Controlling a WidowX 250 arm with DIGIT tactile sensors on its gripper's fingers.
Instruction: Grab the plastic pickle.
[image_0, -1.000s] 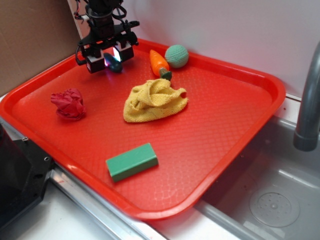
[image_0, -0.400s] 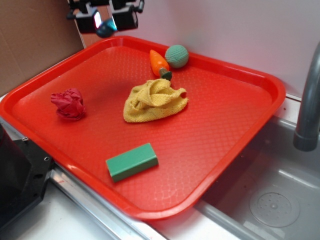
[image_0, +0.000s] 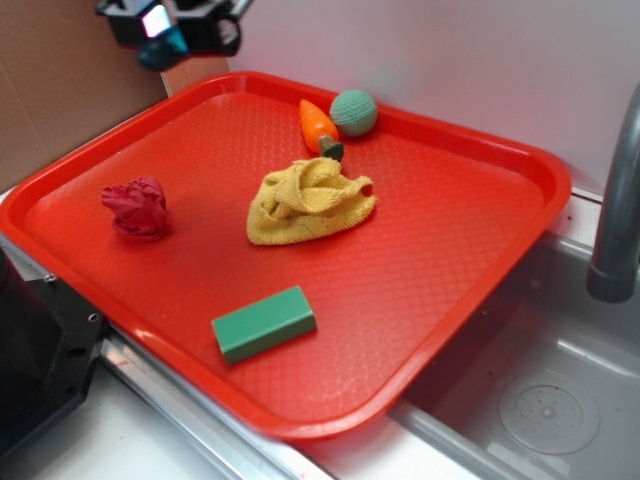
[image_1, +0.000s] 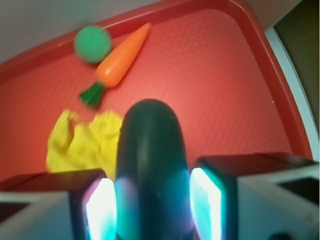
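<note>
Gripping the glossy dark-teal plastic pickle (image_1: 150, 170), the tool (image_1: 152, 207) hangs high.

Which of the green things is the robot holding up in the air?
The dark teal plastic pickle, clamped in the gripper. The knitted ball and green block lie on the tray.

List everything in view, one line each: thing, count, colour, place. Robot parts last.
tray: 1, red, on the counter beside the sink
pickle: 1, dark teal-green, held in the gripper above the tray's far-left corner
carrot: 1, orange with green top, far side of the tray
ball: 1, light green, right of the carrot
cloth: 1, yellow, tray centre
crumpled rag: 1, red, tray's left
block: 1, green, tray's near edge
sink: 1, grey, right
faucet: 1, grey, right edge
gripper: 1, black, raised at top left
</note>
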